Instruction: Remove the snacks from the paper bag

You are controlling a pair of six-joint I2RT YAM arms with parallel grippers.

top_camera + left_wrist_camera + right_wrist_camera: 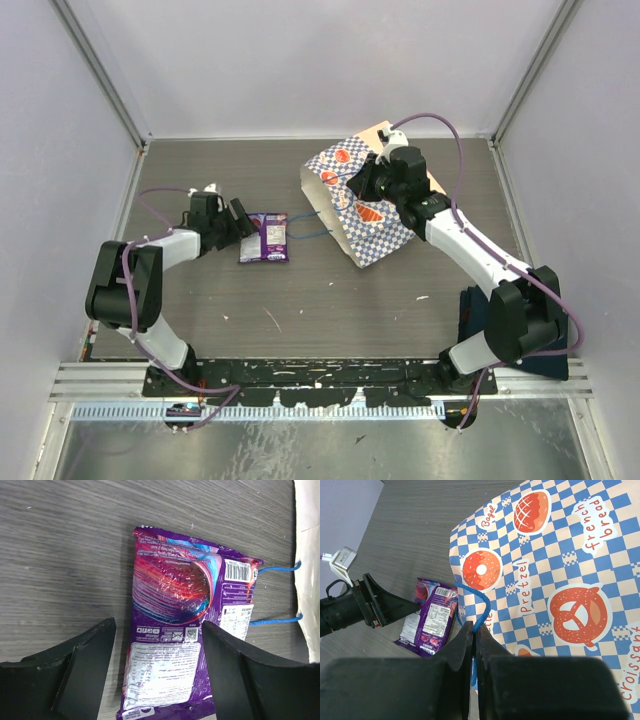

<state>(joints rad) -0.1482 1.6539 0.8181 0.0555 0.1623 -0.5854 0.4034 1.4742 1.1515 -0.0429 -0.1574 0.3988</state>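
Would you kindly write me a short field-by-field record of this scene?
snack out: one purple packet, flat on the table
paper bag: mouth end toward the packet
left gripper: open, one finger over the packet, the other just off its edge
right gripper: shut on the bag's blue cord handle
other snacks: none visible

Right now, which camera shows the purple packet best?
The left wrist view: the packet fills much of the frame, flat on the table, barcode and print sharp. The top view shows it whole but small, left of the bag. The right wrist view shows it small, beside the bag's edge.
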